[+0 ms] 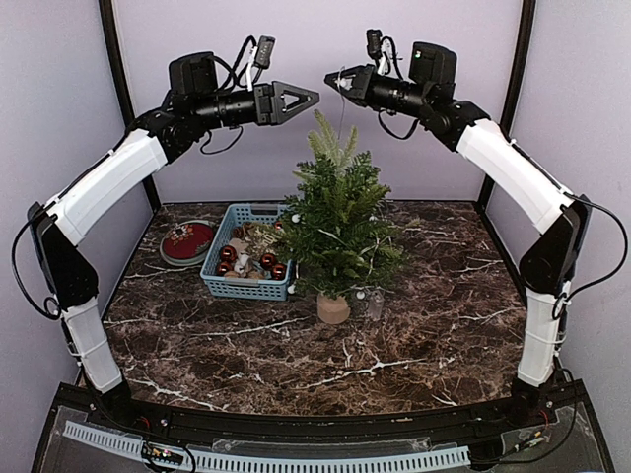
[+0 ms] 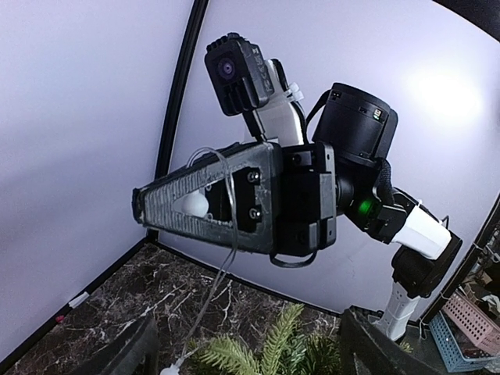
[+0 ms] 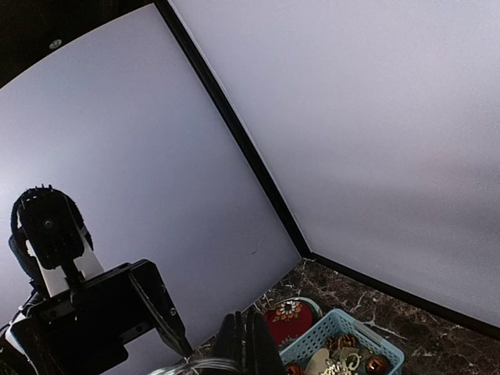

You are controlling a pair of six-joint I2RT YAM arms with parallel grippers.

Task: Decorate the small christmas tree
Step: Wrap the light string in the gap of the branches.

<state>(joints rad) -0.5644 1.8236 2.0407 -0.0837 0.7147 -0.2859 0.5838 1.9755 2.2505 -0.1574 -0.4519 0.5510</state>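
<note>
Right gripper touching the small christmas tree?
Apart. Left wrist view: right gripper, shut on a light wire, sits well above the small christmas tree, clear gap between.

I see a green tree [image 1: 340, 222] on a pale wood base [image 1: 333, 308]. Basket [image 1: 225, 281] light blue, with dark red balls [image 1: 268, 261] inside. Round tin [image 1: 187, 241] red, flower pattern. Table [image 1: 434, 325] dark brown marble with white veins. Walls [image 1: 414, 118] pale lilac. Arms [image 1: 108, 182] white and black. Wire [image 2: 232, 234] clear.

Left pincer [image 1: 314, 99] wide apart, right pincer [image 1: 333, 80] pinched tight, both high, almost tip to tip.
</note>
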